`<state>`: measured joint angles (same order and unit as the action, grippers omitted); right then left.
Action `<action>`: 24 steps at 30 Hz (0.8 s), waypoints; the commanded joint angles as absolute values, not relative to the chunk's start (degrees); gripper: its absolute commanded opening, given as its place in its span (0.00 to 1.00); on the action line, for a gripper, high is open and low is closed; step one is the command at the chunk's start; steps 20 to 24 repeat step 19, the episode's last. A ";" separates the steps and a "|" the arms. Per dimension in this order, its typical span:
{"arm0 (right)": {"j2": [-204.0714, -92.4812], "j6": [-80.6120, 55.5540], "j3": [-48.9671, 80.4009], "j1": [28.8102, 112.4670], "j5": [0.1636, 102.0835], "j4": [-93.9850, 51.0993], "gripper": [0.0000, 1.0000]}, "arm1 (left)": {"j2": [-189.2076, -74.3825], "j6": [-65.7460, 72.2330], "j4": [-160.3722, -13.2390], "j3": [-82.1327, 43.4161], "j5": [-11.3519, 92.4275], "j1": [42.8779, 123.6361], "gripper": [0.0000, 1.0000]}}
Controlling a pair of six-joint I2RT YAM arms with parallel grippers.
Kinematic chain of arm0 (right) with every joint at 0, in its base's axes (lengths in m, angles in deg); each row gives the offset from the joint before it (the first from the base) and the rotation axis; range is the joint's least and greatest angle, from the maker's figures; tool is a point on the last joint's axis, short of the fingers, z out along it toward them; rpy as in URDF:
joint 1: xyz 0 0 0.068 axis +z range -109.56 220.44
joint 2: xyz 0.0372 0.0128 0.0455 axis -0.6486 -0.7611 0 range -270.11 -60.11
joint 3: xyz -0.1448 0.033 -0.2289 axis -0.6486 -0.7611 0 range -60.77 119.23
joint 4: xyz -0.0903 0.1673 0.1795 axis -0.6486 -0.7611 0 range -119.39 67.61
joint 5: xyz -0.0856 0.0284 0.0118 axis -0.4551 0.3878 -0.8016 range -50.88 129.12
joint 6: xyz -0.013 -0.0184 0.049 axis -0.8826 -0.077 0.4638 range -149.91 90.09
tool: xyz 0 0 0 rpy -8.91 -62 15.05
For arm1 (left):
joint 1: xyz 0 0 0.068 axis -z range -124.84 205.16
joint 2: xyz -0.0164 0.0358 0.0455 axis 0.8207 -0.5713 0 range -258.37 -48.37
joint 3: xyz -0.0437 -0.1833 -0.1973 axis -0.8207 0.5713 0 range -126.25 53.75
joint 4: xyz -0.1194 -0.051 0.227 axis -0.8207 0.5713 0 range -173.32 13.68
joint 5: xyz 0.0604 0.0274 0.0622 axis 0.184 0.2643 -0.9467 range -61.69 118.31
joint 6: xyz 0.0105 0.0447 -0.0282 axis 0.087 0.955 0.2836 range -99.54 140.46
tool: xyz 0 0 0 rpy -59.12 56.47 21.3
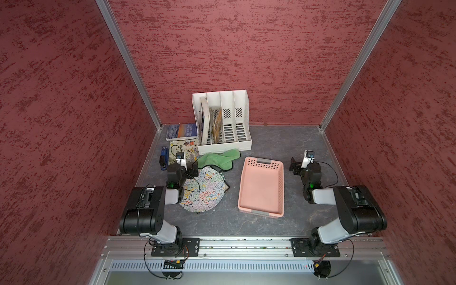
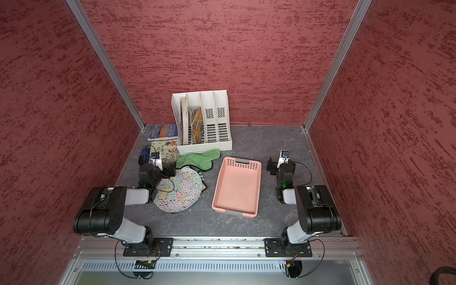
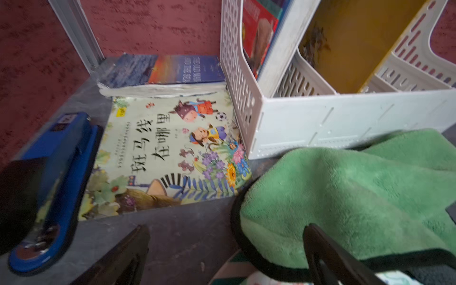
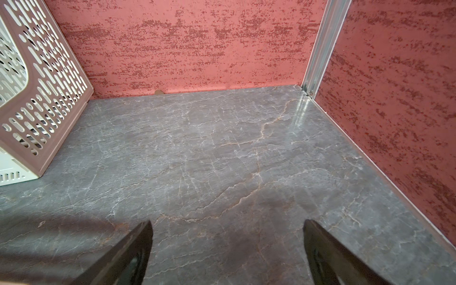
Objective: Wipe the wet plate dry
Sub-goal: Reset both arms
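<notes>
With your left claw (image 3: pixel 225 228) and right claw (image 4: pixel 227 222) both gaping empty, and the plate (image 1: pixel 203 190) lying flat on the counter (image 1: pixel 259 227) partly beneath the left arm, green cloth (image 1: pixel 218 160) at its far rim, a low pinch could snag that rim and drag the plate.

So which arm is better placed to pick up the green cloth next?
Left. The open left hand hangs right at the green cloth by the plate; the right hand is to the right of the pink basket.
</notes>
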<state>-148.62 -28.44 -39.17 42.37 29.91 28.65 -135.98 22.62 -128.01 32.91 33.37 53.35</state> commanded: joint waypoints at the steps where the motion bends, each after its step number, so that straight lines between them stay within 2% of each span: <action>1: -148.11 -28.69 -39.26 42.26 30.34 30.19 0.99 | -135.45 21.38 -134.01 32.05 30.34 53.47 1.00; 24: -148.12 -28.92 -39.36 42.39 30.47 30.40 0.99 | -135.77 21.08 -134.33 32.03 30.07 53.45 1.00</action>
